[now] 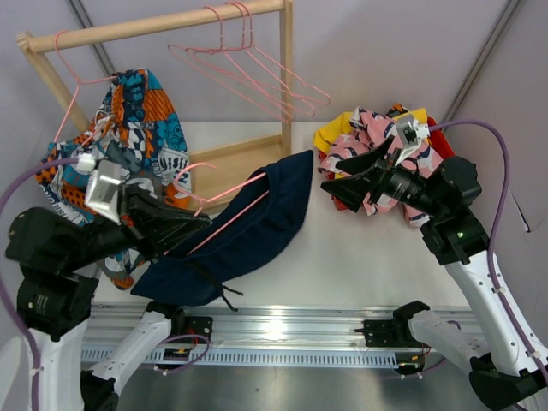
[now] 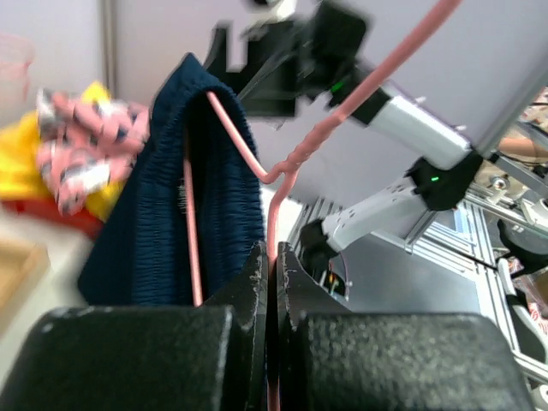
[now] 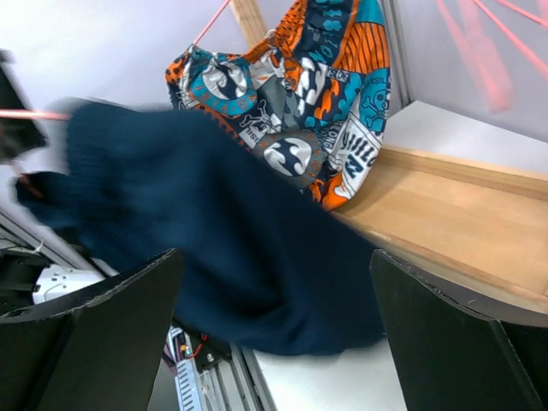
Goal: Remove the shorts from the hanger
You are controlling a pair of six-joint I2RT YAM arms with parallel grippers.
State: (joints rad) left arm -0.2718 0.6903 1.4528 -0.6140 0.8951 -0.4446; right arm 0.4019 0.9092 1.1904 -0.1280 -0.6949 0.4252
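My left gripper [image 1: 204, 220] is shut on the wire neck of a pink hanger [image 1: 224, 197], seen between the fingers in the left wrist view [image 2: 274, 224]. Navy shorts [image 1: 248, 229] hang on that hanger, held up well above the table; they also show in the left wrist view [image 2: 180, 197] and the right wrist view [image 3: 214, 240]. My right gripper [image 1: 330, 181] is open, just right of the navy shorts' upper end. Blue-orange-white patterned shorts [image 1: 141, 128] hang on another pink hanger on the wooden rack [image 1: 154, 27].
A pile of pink patterned, yellow and red shorts [image 1: 368, 141] lies at the back right behind my right arm. Several empty pink hangers [image 1: 257, 73] hang on the rack's bar. The rack's wooden base [image 3: 445, 214] lies on the table.
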